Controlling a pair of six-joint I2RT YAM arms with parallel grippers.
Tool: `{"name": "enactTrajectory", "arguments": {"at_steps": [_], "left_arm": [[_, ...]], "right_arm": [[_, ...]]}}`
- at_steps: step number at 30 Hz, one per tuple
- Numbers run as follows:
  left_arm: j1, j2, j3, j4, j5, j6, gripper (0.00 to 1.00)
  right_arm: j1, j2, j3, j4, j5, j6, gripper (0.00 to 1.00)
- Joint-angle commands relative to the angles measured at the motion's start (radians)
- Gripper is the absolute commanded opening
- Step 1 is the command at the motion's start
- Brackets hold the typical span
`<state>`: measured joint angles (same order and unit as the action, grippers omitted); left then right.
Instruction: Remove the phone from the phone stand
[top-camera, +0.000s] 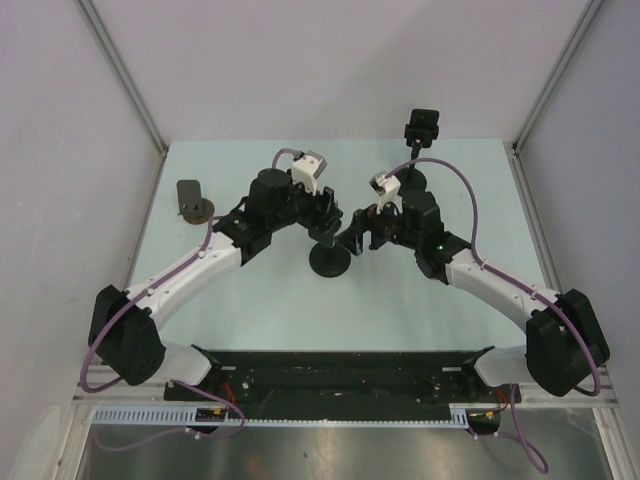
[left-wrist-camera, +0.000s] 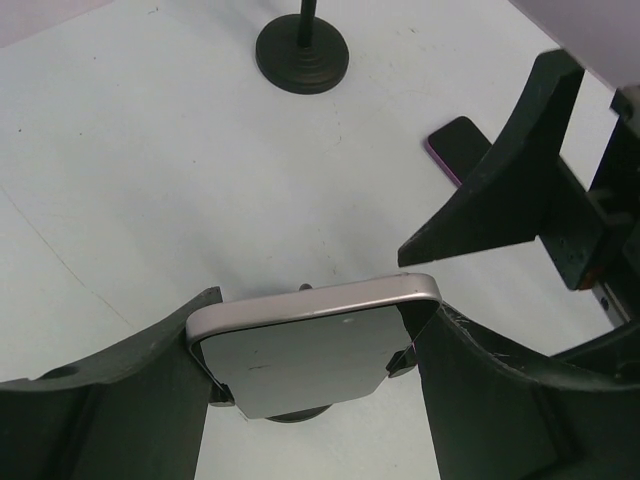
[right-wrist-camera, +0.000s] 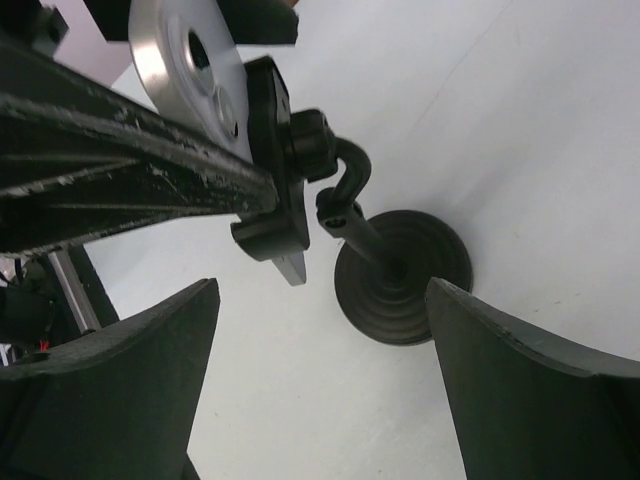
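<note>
- Left gripper (left-wrist-camera: 318, 305): jaws wide yet grasping the phone (left-wrist-camera: 310, 355) across its width, one finger pressed on each side edge near its upper end.
- Right gripper (right-wrist-camera: 322, 300): jaws released and spread wide, nothing between them; hovering just right of the phone stand (right-wrist-camera: 400, 275), with the stand's round base on the table (left-wrist-camera: 150, 150).
- Phone seated in the stand's cradle (right-wrist-camera: 270, 200), mid-table between both arms.
- Long axis steeply tilted, silver upper edge toward the left wrist camera, back facing right.
- Farther off: a second stand (left-wrist-camera: 302, 55) and a dark purple-edged slab (left-wrist-camera: 455, 148) flat on the table.
</note>
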<state>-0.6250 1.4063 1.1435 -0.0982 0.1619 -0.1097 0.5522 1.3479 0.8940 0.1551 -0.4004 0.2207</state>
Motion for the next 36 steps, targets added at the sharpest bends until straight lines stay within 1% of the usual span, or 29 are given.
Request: {"name": "enactTrajectory", "arguments": {"at_steps": [1, 4, 6, 7, 8, 10, 14, 18, 25, 28, 30, 31, 32, 34, 35, 36], "left_arm": [[-0.016, -0.084, -0.036, 0.037, -0.018, -0.035, 0.01], [-0.018, -0.108, -0.059, 0.035, -0.021, -0.033, 0.0], [-0.019, -0.118, -0.068, 0.035, -0.018, -0.033, 0.0], [-0.019, -0.119, -0.073, 0.037, -0.012, -0.036, 0.01], [-0.019, -0.124, -0.074, 0.037, -0.013, -0.039, 0.0], [-0.019, -0.124, -0.076, 0.037, -0.013, -0.048, 0.01], [-0.021, -0.122, -0.07, 0.04, 0.004, -0.062, 0.01], [-0.022, -0.116, -0.068, 0.043, 0.016, -0.071, 0.0], [-0.024, -0.124, -0.071, 0.041, 0.027, -0.081, 0.0], [-0.024, -0.122, -0.073, 0.041, 0.025, -0.087, 0.0], [-0.024, -0.122, -0.076, 0.041, 0.027, -0.09, 0.0], [-0.024, -0.121, -0.076, 0.041, 0.027, -0.091, 0.0], [-0.024, -0.121, -0.076, 0.041, 0.025, -0.091, 0.0], [-0.024, -0.122, -0.08, 0.04, 0.031, -0.065, 0.0], [-0.018, -0.125, -0.079, 0.04, 0.042, -0.048, 0.0], [-0.01, -0.125, -0.079, 0.038, 0.063, -0.032, 0.0]], "right_arm": [[0.054, -0.038, -0.027, 0.124, 0.05, -0.027, 0.9], [0.08, -0.024, -0.032, 0.153, 0.08, -0.057, 0.9], [0.086, -0.016, -0.033, 0.172, 0.08, -0.05, 0.88], [0.094, -0.016, -0.033, 0.185, 0.077, -0.05, 0.86], [0.097, -0.015, -0.033, 0.193, 0.074, -0.049, 0.82], [0.101, -0.015, -0.033, 0.202, 0.075, -0.057, 0.79], [0.103, -0.016, -0.033, 0.199, 0.071, -0.072, 0.69], [0.109, -0.01, -0.033, 0.195, 0.078, -0.089, 0.65], [0.135, 0.014, -0.032, 0.192, 0.127, -0.11, 0.62], [0.144, 0.022, -0.033, 0.184, 0.15, -0.109, 0.58], [0.147, 0.022, -0.033, 0.181, 0.159, -0.115, 0.54], [0.149, 0.022, -0.033, 0.178, 0.158, -0.118, 0.49], [0.149, 0.019, -0.033, 0.175, 0.156, -0.121, 0.4], [0.149, 0.008, -0.033, 0.161, 0.153, -0.133, 0.29], [0.149, 0.004, -0.033, 0.155, 0.15, -0.136, 0.18], [0.147, -0.001, -0.033, 0.141, 0.14, -0.141, 0.13]]}}
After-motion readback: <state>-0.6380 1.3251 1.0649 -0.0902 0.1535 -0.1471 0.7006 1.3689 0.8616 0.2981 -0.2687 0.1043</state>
